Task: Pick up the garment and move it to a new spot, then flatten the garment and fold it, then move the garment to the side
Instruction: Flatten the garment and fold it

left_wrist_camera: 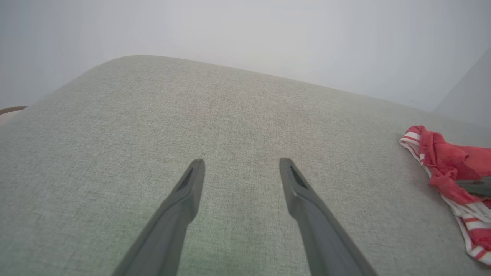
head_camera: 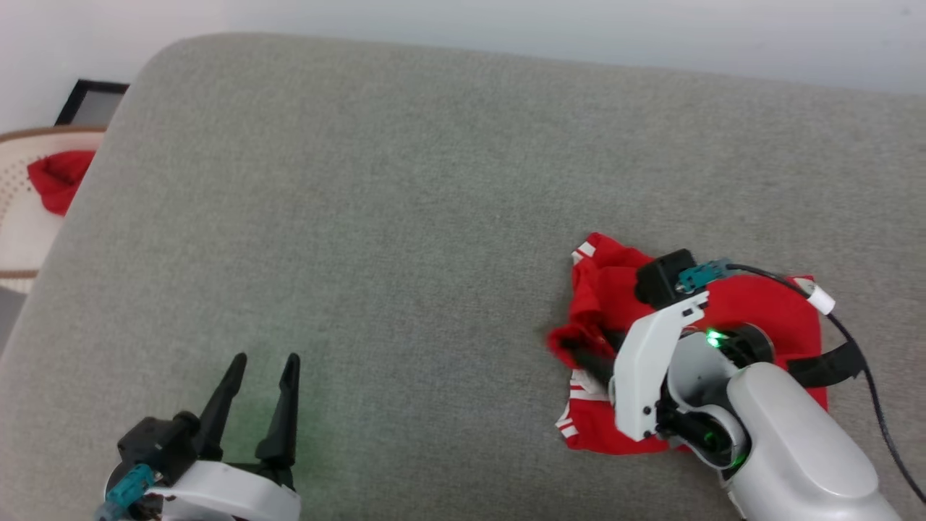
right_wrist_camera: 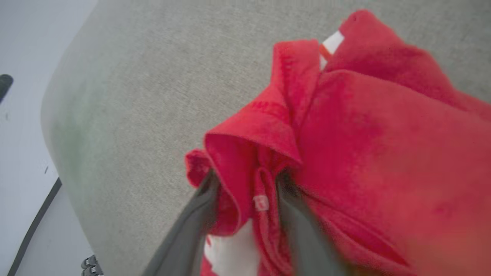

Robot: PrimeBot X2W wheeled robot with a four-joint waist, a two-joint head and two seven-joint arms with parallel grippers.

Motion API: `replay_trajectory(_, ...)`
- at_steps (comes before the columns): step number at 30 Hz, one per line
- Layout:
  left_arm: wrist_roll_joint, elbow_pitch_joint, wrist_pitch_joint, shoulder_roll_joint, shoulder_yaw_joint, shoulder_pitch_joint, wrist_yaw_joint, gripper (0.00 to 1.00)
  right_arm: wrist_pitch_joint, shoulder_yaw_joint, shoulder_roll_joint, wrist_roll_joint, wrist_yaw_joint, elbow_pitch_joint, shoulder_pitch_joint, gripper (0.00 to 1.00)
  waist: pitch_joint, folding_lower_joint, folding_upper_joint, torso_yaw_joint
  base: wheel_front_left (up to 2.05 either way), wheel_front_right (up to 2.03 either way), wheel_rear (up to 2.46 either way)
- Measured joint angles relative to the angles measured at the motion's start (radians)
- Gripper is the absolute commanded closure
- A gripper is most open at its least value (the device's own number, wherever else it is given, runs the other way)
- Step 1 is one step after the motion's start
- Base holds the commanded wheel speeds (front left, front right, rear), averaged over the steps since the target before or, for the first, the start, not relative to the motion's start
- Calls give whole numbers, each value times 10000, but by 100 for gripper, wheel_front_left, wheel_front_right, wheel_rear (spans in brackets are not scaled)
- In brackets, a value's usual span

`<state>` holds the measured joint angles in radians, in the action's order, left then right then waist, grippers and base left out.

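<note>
Cloth from the garment [head_camera: 759, 311] is bunched between the two dark fingers of the right tool [head_camera: 579, 351], which is opening around a raised red fold at the edge of the heap. In the right wrist view that fold [right_wrist_camera: 264, 153] stands up between the fingertips of this tool [right_wrist_camera: 247, 180], with a patch of white fabric just below it. The rest of the garment lies crumpled on the grey cushion [head_camera: 405, 217] under and behind this tool's wrist, its red-and-white striped trim [head_camera: 579, 394] showing beside the fingers. The left tool [head_camera: 265, 359] hangs well apart from the garment, its fingers spread and holding nothing, with bare cushion ahead of them. Far off to this tool's left, past the cushion's edge, a plain red bundle [head_camera: 58, 177] sits in a woven basket [head_camera: 18, 224].
</note>
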<state>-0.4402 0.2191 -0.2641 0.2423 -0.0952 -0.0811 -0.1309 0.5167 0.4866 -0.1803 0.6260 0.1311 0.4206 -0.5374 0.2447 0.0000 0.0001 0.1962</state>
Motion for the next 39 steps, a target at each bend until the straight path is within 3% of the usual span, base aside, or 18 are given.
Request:
replay_trajectory(5, 6, 2, 0, 111, 115, 137, 0, 0, -412, 284, -270, 566, 0, -531, -5, 0, -275, 0, -1, -258, 0, 0, 0)
replay_trajectory(12, 4, 29, 0, 207, 184, 306, 0, 0, -1218, -36, -1532, 991, 0, -1756, 333, 0, -738, 0, 0, -731, 0, 0, 0)
replay_trajectory(17, -8, 169, 0, 282, 23, 324, 0, 0, -2186, -546, -2334, 1043, 0, -1979, 916, 0, -1020, 0, 0, -1060, 0, 0, 0)
replay_trajectory(21, -81, 403, 0, 355, -173, 252, 0, 0, -3333, -936, -2564, 936, 0, -1703, 1418, 0, -1154, 0, 0, -1272, 0, 0, 0)
replay_trajectory(27, -132, 704, 0, 385, -387, 133, 0, 0, -5338, -1584, -2493, 150, 0, -1043, 2024, 0, -1368, 0, 0, -1354, 0, 0, 0)
replay_trajectory(31, -238, 746, 0, 424, -420, 174, 0, 0, -6443, -2192, -2063, -219, 0, -840, 2487, 0, -1595, 0, 0, -1345, 0, 0, 0)
replay_trajectory(39, -253, 500, 0, 533, -518, 738, 0, 0, -7279, -3494, -1590, -1011, 0, -1156, 3715, 0, -2231, 0, 0, -1239, 0, 0, 0)
